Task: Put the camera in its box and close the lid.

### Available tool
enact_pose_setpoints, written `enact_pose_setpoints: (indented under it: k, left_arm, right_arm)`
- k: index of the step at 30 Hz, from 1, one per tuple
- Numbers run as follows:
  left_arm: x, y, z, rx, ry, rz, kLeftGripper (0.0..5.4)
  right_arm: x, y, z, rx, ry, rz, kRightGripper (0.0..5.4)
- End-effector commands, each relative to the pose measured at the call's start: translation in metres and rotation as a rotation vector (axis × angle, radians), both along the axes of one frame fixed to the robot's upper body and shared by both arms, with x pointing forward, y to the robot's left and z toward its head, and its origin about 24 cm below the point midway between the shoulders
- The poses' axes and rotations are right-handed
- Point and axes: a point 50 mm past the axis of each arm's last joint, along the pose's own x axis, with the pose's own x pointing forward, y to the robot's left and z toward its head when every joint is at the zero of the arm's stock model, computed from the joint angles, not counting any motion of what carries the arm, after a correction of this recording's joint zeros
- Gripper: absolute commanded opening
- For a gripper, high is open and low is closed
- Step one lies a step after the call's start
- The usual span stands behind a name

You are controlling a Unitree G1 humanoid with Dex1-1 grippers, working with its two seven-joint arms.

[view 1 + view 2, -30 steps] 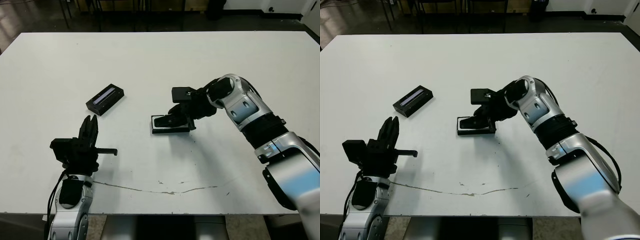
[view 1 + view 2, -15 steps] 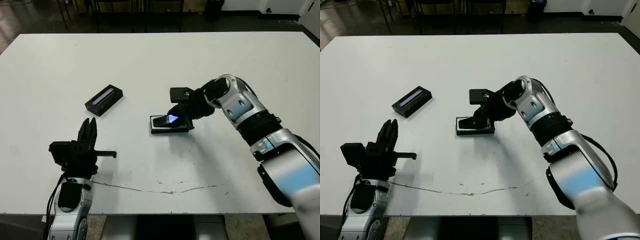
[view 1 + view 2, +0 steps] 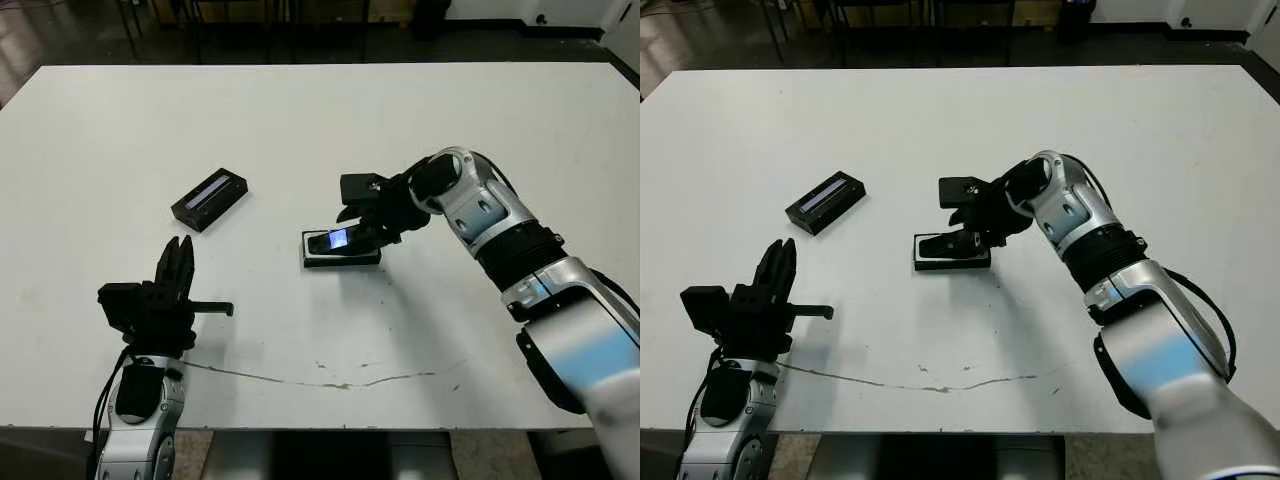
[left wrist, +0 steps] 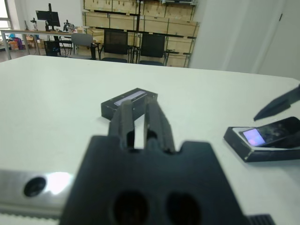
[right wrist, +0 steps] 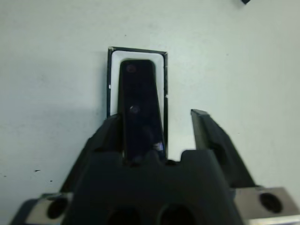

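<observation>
1 camera (image 3: pixel 338 240), 1 box (image 3: pixel 342 258), 1 lid (image 3: pixel 209 199).

Left gripper (image 4: pixel 139 123) at lower centre, fingers (image 4: pixel 125 119) nearly together with a thin gap. Lid (image 4: pixel 129 102) just above the fingertips, pale stripe up, flat on the white table (image 4: pixel 56 84). Right edge: box (image 4: pixel 260 149) with the camera (image 4: pixel 274 132) tilted in it, purple patch showing. Chairs (image 4: pixel 133 47) at top
</observation>
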Motion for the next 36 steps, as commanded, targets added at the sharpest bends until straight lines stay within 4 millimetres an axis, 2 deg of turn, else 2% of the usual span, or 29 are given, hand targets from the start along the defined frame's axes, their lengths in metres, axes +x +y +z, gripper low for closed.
enact_pose_setpoints:
  k: [1, 9, 20, 23, 26, 28, 32, 36]
  left_arm:
    - [-0.002, 0.001, -0.005, 0.008, 0.032, 0.006, 0.00]
    - [-0.001, 0.001, -0.005, 0.013, 0.035, 0.002, 0.00]
    - [-0.001, 0.000, -0.005, 0.017, 0.033, 0.003, 0.00]
    - [-0.001, 0.000, -0.005, 0.014, 0.031, 0.005, 0.00]
    - [-0.001, 0.001, -0.005, 0.014, 0.026, 0.003, 0.00]
    - [-0.002, 0.001, -0.006, 0.009, 0.030, 0.007, 0.00]
    - [-0.002, 0.001, -0.006, 0.020, 0.032, 0.012, 0.00]
    - [-0.002, 0.001, -0.006, 0.013, 0.039, 0.012, 0.00]
  right_arm:
    - [0.001, -0.006, 0.005, 0.028, 0.010, -0.010, 3.75]
    - [0.005, -0.023, 0.024, 0.147, 0.014, -0.054, 5.39]
    - [0.006, -0.040, 0.043, 0.317, 0.040, -0.100, 5.39]
    - [0.002, -0.050, 0.044, 0.456, 0.041, -0.176, 5.39]
    - [-0.008, -0.063, 0.040, 0.605, -0.058, -0.375, 5.39]
    - [-0.018, -0.070, 0.035, 0.660, -0.158, -0.503, 5.19]
    - [-0.038, -0.084, 0.018, 0.721, -0.340, -0.681, 4.35]
    - [-0.058, -0.095, -0.006, 0.653, -0.518, -0.770, 3.47]
